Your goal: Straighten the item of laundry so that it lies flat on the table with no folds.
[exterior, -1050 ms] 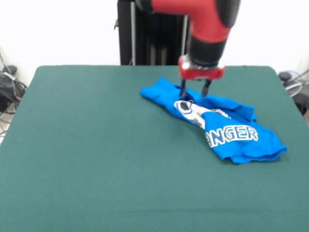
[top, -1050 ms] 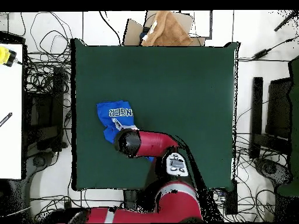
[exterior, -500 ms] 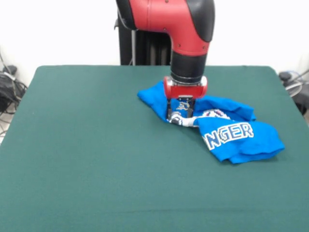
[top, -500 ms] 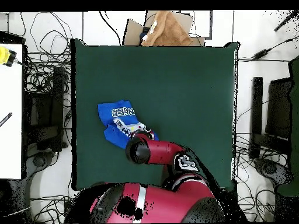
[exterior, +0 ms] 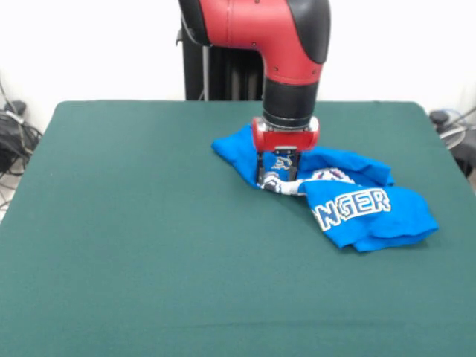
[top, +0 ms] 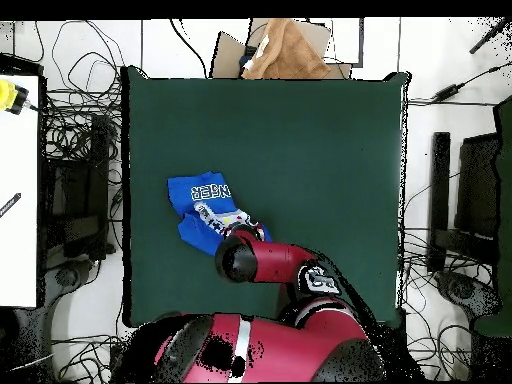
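Unchanged against the frame half a second back: arm, gripper (exterior: 277,177) and cloth in the same places; against the frame a full second back, shifted from upper right of centre towards centre in the front view, lowered onto the cloth, with the cloth's white print dragged a little leftward.

Front view: red and black arm (exterior: 286,52) descending from top centre; red wrist ring just above the bright blue T-shirt (exterior: 357,208); jaws wide open over a fold of the T-shirt at its white-printed part, tips pressed down into the fabric; contact with the table beneath not discernible.

T-shirt crumpled, right of centre on the dark green table (exterior: 134,245); one blue lobe projecting to the upper left of the gripper; larger bunched mass running to the lower right, with white letters "NGER" uppermost; several folds and overlaps visible; not flat.

Overhead view: T-shirt (top: 200,195) left of centre on the table (top: 320,150), well clear of every edge; arm (top: 265,260) reaching in from the bottom and covering the cloth's lower right part; gripper itself hidden under the wrist.

Off the table: tangled cables (top: 75,130) at left; brown cloth (top: 285,50) on cardboard at top centre.
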You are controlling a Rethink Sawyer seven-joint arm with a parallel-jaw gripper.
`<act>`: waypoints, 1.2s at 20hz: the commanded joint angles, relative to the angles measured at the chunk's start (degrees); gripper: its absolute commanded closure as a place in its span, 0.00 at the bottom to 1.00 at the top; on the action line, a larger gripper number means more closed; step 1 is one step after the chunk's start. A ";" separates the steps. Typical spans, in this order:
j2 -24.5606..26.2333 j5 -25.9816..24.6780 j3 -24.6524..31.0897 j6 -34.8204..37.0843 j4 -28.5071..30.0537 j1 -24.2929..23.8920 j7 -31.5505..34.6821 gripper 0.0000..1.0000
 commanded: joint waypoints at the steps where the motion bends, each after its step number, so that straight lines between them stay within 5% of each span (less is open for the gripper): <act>1: 11.56 -1.62 6.06 -2.00 -2.47 -0.24 8.18 0.00; 4: 11.49 -1.73 5.52 -3.66 -2.45 0.23 8.72 0.00; 5: 11.44 -1.61 5.30 -3.74 -2.48 0.47 8.83 1.00; 24: 10.51 -0.39 4.38 -1.28 -2.55 1.47 8.74 1.00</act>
